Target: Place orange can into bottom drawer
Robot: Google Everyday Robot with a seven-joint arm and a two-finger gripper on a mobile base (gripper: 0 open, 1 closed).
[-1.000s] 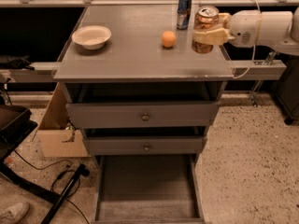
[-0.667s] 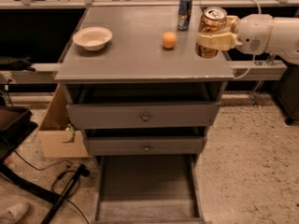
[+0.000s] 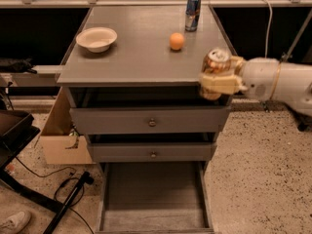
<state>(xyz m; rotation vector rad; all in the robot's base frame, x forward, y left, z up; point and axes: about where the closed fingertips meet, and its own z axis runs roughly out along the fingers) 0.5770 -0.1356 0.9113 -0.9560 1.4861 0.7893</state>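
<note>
Grey and pulled out, the bottom drawer (image 3: 153,199) lies nearest, beneath two knobbed drawers. Higher up, at the near right corner of the bench (image 3: 136,57), the end effector (image 3: 215,83) is clamped round the orange can (image 3: 217,61), whose silver top shows just above the fingers. Farther back sit a white bowl (image 3: 97,38) at left, a round orange (image 3: 177,41), and, farthest, a blue-silver can (image 3: 193,12).

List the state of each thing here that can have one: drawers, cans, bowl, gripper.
orange can: upright, held in the gripper.
gripper: shut on the orange can, at the front right corner of the cabinet.
bottom drawer: open, empty.
middle drawer: shut.
top drawer: shut.
bowl: upright, empty.
blue can: standing upright.
</note>
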